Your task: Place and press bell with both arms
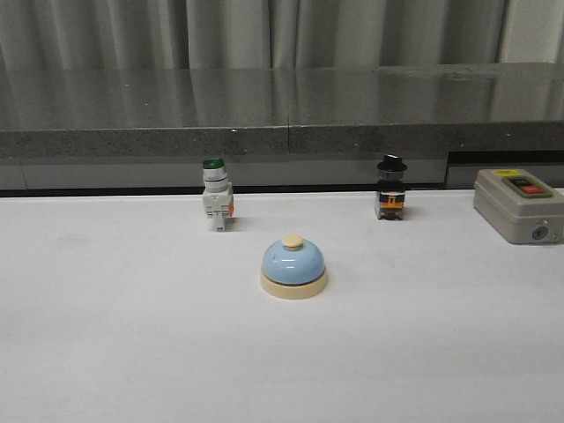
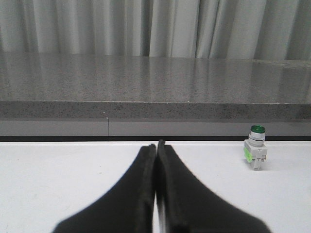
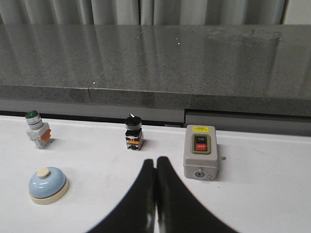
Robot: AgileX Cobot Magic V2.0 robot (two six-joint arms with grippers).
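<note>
The light-blue bell [image 1: 293,265] with its cream base and knob stands upright on the white table, near the middle in the front view. It also shows in the right wrist view, the bell [image 3: 47,184] lying well off to the side of my right gripper [image 3: 155,161]. That gripper is shut with nothing between its fingers. My left gripper [image 2: 157,144] is shut too and holds nothing; the bell is out of its view. Neither arm appears in the front view.
A green-capped white switch [image 1: 216,194] and a black-capped switch [image 1: 390,188] stand at the back of the table. A grey ON/OFF box [image 1: 520,204] sits at the back right. A dark stone ledge [image 1: 282,106] runs behind the table.
</note>
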